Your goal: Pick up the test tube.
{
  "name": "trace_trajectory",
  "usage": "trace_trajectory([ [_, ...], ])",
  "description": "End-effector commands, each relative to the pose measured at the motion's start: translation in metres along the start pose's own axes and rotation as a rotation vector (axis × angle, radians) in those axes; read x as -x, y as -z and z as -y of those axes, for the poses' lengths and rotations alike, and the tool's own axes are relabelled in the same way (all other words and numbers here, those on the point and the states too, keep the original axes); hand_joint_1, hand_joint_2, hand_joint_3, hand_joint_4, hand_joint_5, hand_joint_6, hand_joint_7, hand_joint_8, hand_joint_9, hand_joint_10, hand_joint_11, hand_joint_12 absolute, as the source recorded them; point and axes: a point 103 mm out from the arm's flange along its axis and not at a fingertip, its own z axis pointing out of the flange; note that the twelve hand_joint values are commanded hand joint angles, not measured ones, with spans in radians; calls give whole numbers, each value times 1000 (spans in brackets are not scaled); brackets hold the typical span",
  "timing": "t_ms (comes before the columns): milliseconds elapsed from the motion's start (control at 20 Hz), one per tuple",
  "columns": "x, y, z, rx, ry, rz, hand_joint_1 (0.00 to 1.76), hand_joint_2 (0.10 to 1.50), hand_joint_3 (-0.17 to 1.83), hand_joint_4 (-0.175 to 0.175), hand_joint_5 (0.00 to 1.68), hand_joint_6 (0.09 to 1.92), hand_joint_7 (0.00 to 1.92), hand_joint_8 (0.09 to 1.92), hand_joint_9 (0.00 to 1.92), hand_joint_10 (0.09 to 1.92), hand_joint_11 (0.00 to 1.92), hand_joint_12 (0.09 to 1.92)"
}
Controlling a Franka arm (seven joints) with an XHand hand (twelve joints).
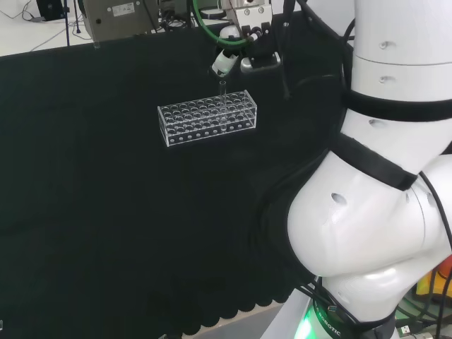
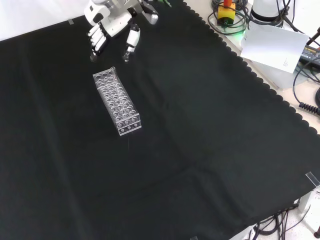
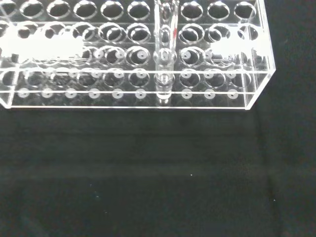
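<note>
A clear test tube (image 3: pixel 165 44) stands upright in a hole of the clear plastic rack (image 3: pixel 138 101), near one end of it. In the head view the tube (image 1: pixel 222 87) rises from the rack's (image 1: pixel 207 117) near row, right under the hand (image 1: pixel 225 62). From the front, the hand (image 2: pixel 107 22) hangs above the rack's (image 2: pixel 118 103) far end, its fingers (image 2: pixel 97 41) and thumb (image 2: pixel 131 42) spread apart and pointing down. The white fingers (image 3: pixel 42 45) sit above the tube without touching it. The hand is open.
Black cloth covers the bench around the rack. Grey equipment (image 1: pixel 123 15) and cables stand beyond the cloth's far edge in the head view. The arm's white links (image 1: pixel 381 176) take up that view's right. A white sheet (image 2: pixel 272 45) and cables lie past the scalloped edge.
</note>
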Motion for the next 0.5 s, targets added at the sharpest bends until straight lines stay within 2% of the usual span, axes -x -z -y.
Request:
trace_trajectory([
  [50,15,-15,-25,-40,-29,28,676,1092,-175,-87,286,138,254,928,204,947,0,1554],
  [300,19,-18,-37,-68,-35,40,688,1090,-175,-90,296,145,303,942,222,948,0,1558],
  [500,16,-23,-39,-83,-22,40,694,1089,-175,-93,312,155,319,945,232,947,0,1559],
])
